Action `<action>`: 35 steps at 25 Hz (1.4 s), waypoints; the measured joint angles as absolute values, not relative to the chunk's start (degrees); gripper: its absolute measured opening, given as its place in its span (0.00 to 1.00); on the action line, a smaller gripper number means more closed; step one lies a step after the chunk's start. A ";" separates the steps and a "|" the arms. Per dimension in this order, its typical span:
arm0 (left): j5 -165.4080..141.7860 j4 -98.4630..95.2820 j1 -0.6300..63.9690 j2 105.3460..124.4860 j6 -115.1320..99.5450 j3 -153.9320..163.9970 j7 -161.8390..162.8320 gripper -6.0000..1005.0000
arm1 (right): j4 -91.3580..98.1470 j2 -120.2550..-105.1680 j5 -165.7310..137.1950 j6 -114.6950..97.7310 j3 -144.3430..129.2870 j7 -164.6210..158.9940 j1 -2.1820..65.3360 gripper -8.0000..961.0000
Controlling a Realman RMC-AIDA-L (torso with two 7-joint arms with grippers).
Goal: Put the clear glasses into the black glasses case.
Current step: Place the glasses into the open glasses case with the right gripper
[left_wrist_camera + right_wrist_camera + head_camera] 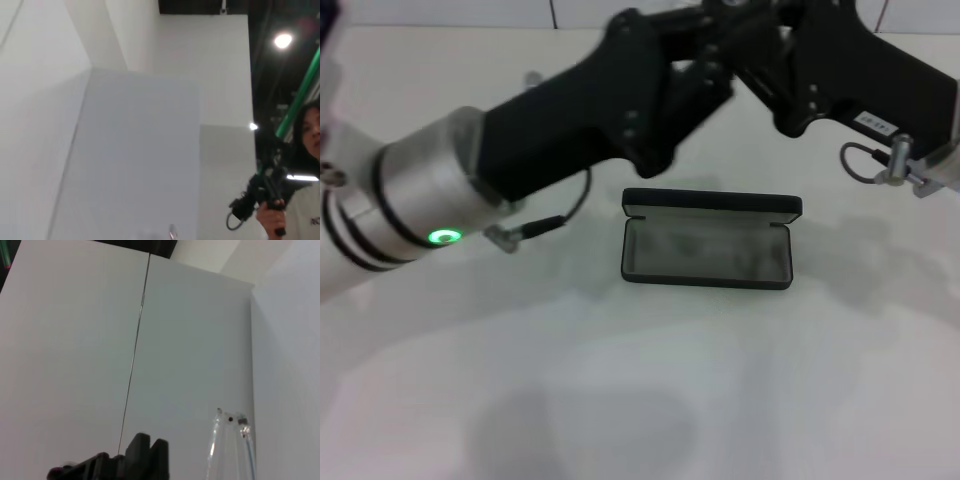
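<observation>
The black glasses case (707, 240) lies open on the white table, lid standing at the back, grey lining showing and nothing inside. Both arms are raised behind and above it, and their ends meet there: my left gripper (705, 85) comes in from the left, my right gripper (752, 48) from the right. In the head view the arms hide the clear glasses. The right wrist view shows a clear temple arm of the glasses (231, 442) close to the camera against the wall. A small clear tip (172, 232) shows in the left wrist view.
A cable (865, 165) loops off the right arm's wrist, and another cable (555, 222) hangs under the left arm close to the case's left end. A person (300, 200) holding a black device stands off to one side. A black part (125, 462) shows low in the right wrist view.
</observation>
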State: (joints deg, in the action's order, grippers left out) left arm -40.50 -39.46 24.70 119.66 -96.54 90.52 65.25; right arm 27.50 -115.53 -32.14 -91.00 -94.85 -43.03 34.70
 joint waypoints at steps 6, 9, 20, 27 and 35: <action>-42.34 -39.98 21.49 116.55 -103.93 80.18 69.11 0.07 | 41.91 -112.55 -39.67 -84.49 -94.64 -52.00 27.83 0.13; -43.33 -40.88 21.03 115.11 -105.54 76.85 71.15 0.07 | 56.61 -110.64 -50.23 -77.59 -93.51 -61.43 22.85 0.13; -47.10 -47.05 15.80 114.27 -108.12 66.83 75.87 0.07 | 108.31 -115.64 -123.66 -84.19 -88.98 -124.47 23.81 0.13; -47.13 -46.95 14.51 114.85 -109.21 65.45 74.69 0.07 | 105.45 -115.92 -143.79 -87.54 -100.30 -143.40 35.52 0.13; -47.22 -46.57 14.44 115.40 -109.42 64.63 73.90 0.07 | 92.01 -116.16 -149.79 -81.67 -108.12 -146.93 42.94 0.14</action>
